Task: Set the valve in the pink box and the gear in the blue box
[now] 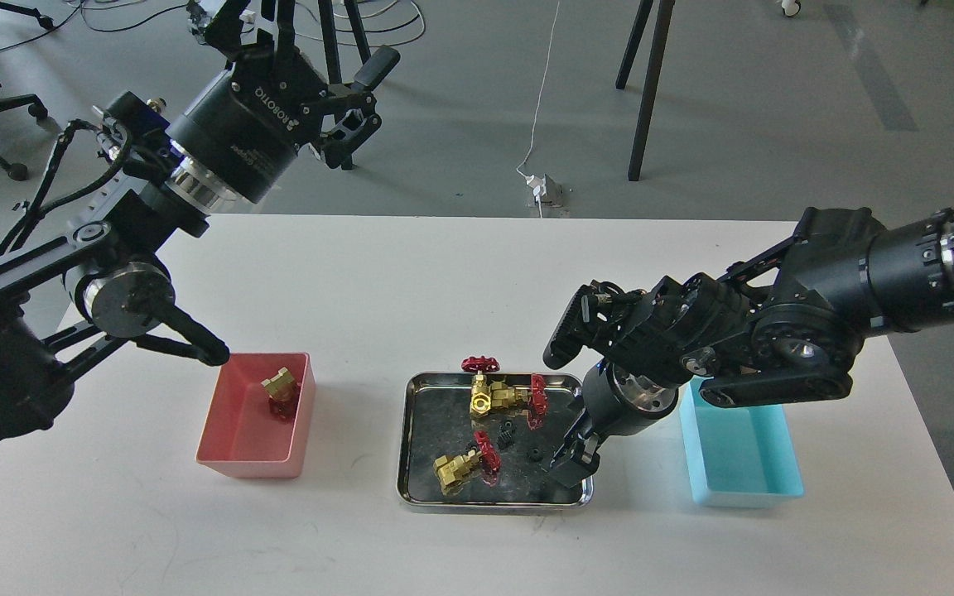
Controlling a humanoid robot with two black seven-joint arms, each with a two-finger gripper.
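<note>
The pink box (238, 447) stands at the left and holds one brass valve (280, 389) with a red handwheel. The steel tray (407, 480) in the middle holds two valves at its back (495, 397) and one at its front (454, 471), plus tiny black gears (534, 453) (506, 433). The blue box (744, 463) at the right looks empty. My right gripper (570, 466) points down at the tray's right front corner, just right of a gear; its fingers cannot be told apart. My left gripper (299, 37) is raised high beyond the table's far left edge, open and empty.
My right arm (775, 331) crosses above the blue box's far left corner. My left arm's elbow (125, 298) hangs just behind the pink box. Chair and stand legs (651, 91) stand on the floor beyond the table.
</note>
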